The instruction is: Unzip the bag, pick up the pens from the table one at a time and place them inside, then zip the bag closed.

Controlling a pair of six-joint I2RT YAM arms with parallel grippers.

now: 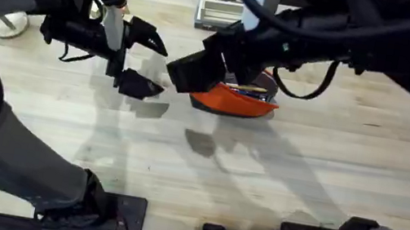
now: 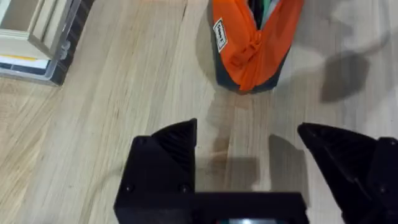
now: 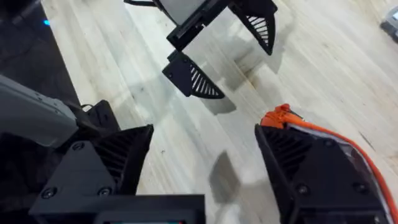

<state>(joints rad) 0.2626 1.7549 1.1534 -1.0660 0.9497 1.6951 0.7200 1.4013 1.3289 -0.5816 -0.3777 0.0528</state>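
Bag: we see the orange bag [image 1: 234, 100] on the surface [image 1: 278, 176], just above centre in the overhead view, zipper open at its near end [image 2: 252, 43].
Left end effector: released [image 1: 143, 60], fingers spread wide and holding nothing; it hangs at about 9 o'clock from the bag, apart from it.
Right end effector: released [image 3: 205, 168], fingers apart; we see one finger [image 3: 317, 168] well above the bag's orange end [image 3: 283, 117].
Pens: we see what look like pens inside the bag.
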